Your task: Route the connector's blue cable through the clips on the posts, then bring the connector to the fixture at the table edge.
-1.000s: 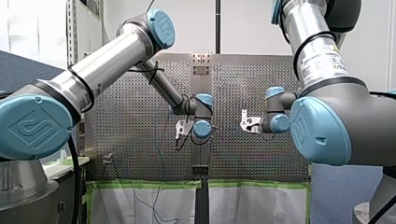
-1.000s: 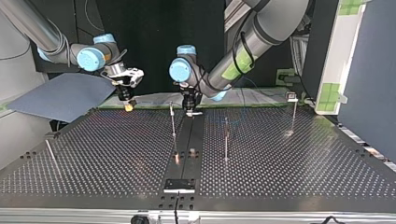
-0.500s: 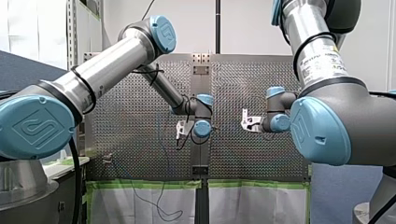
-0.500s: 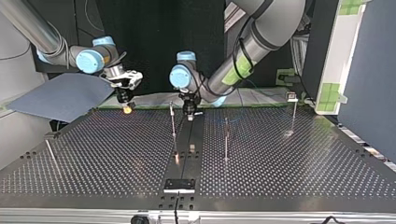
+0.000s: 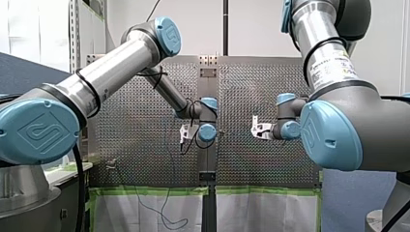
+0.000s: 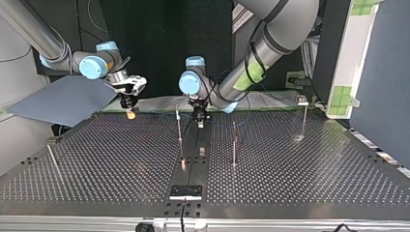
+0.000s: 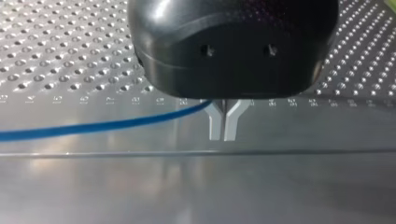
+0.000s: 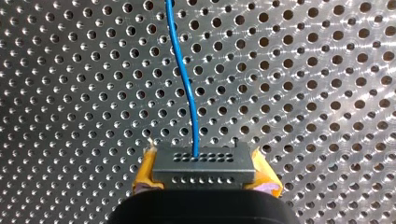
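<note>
Where right end effector (image 8: 204,176) grips, connector (image 8: 204,164) sits clamped.

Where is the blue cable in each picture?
Front view: blue cable, a faint line down the perforated table.
Top view: faint, beside my left tool.
Left wrist view: leads sideways to the tool.
Right wrist view: runs ahead from the connector.
Shared landmark: the perforated table.

My left hand (image 7: 223,122) points straight down, metal fingers (image 7: 232,123) pressed together; my right hand (image 8: 204,179), yellow-padded, clamps the connector (image 8: 204,161).
</note>
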